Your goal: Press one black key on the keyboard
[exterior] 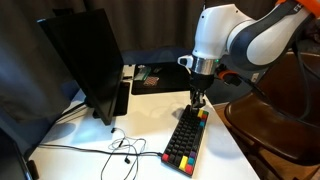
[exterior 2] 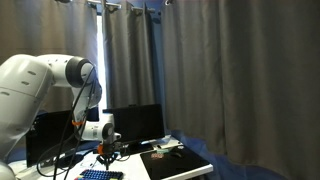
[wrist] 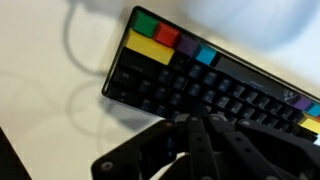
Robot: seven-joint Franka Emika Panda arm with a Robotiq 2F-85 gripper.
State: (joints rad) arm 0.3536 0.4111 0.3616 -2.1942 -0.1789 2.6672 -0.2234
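The keyboard is compact and black with red, yellow and green keys at its edges. It lies on the white table in an exterior view, and its near corner shows in an exterior view. In the wrist view the keyboard crosses part of the frame, with green, red, yellow and blue keys at its upper left end. My gripper hangs just above the far end of the keyboard. In the wrist view its fingers are pressed together, shut and empty, right over the black keys. Contact with a key cannot be told.
A black monitor stands on the table's far side, with thin cables lying in front of it. A flat black mat with small items lies behind the gripper. A brown wooden piece borders the table beside the keyboard.
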